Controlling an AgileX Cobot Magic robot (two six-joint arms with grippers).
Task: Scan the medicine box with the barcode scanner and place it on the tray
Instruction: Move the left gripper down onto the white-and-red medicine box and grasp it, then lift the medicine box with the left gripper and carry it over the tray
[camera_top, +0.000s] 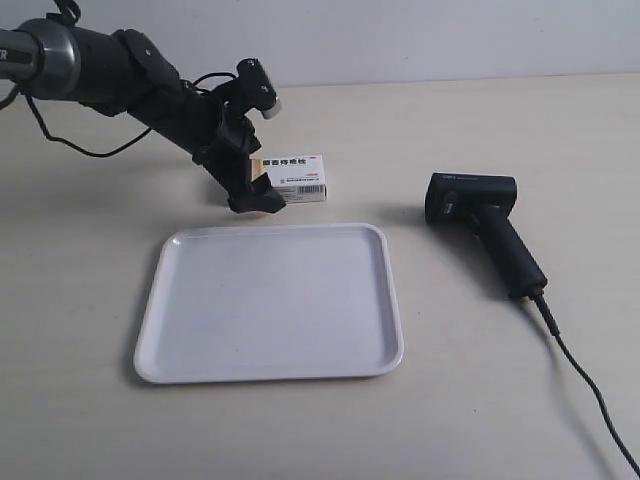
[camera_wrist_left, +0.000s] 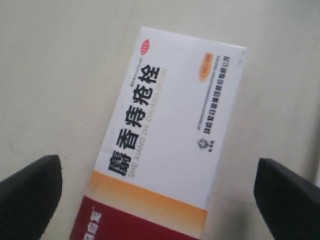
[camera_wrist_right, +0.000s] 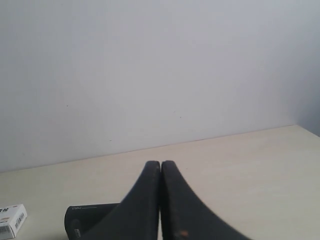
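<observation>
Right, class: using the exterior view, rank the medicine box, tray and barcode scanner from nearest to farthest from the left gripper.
1. medicine box: right at the left gripper, between its open fingers.
2. tray: its far rim lies just below the gripper.
3. barcode scanner: far off, at the view's right.

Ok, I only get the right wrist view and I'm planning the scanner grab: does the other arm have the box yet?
Observer: Not yet. The left pincer is open, with a finger on either side of the box and a gap at each.
Operator: Is the box lifted?
Observer: No, in the exterior view it lies flat on the table, just behind the tray.
Operator: Which way does the scanner's handle run?
Observer: The scanner lies on its side. Its handle slants toward the exterior view's lower right, away from the tray.
</observation>
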